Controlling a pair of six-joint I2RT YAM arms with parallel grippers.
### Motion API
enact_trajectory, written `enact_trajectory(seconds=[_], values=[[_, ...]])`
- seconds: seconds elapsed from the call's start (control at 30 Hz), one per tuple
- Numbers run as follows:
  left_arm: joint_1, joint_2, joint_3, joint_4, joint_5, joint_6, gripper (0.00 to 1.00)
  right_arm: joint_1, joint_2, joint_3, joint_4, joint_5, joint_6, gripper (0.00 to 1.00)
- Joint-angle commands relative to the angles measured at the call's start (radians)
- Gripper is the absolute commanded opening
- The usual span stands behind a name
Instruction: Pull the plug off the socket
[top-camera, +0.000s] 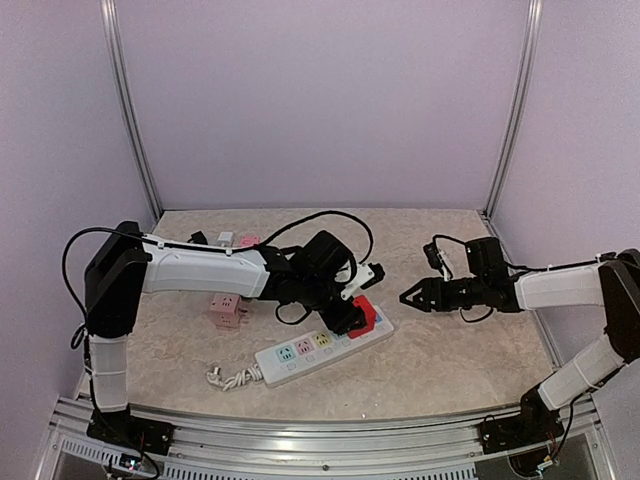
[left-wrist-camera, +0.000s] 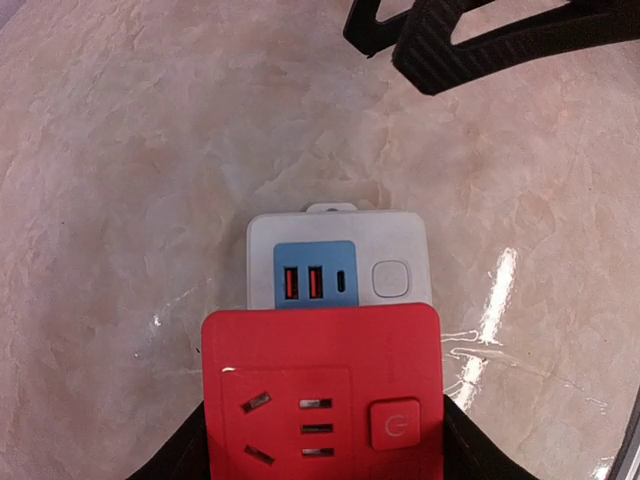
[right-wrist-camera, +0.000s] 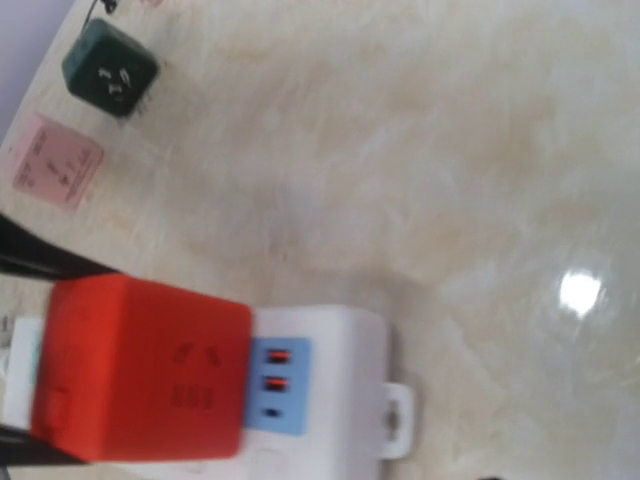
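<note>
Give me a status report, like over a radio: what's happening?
Left fingers flank red plug, grip unclear. Right fingers open, hovering apart. Plug seated on socket. Nothing blocking.

The socket (top-camera: 300, 352) is a long white power strip lying flat on the table, closer to the front edge than the back and about midway between the sides. It sits at a slant, with its thick white cord (top-camera: 232, 377) bunched at the near-left end. A row of pastel outlets runs along its top. The far-right end has a blue panel with two orange USB ports, a white button and a small tab. The plug (top-camera: 363, 316), a red cube with outlets and a button on its upper face, stands upright just beside that panel, seated in the strip.
</note>
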Motion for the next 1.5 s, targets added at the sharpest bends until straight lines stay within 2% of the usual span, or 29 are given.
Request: enact_trajectory(seconds=[0.0,0.37,0.73,1.03,1.47], values=[[-0.01,-0.082,-0.082,0.046,0.016,0.025,0.41,0.006,0.041,-0.048,0.062,-0.034,0.019,0.63],[-0.025,-0.091,-0.118,0.061,0.009,0.034,0.36,0.089,0.134,-0.089,0.202,-0.036,0.101,0.36],[-0.027,-0.081,-0.116,0.052,-0.003,0.049,0.35,0.132,0.193,-0.047,0.245,-0.056,0.137,0.11],[-0.026,-0.074,-0.111,0.059,-0.018,0.051,0.33,0.183,0.176,-0.005,0.247,-0.059,0.176,0.05],[-0.027,-0.065,-0.083,0.054,-0.008,0.048,0.32,0.224,0.364,-0.021,0.377,-0.044,0.218,0.0]])
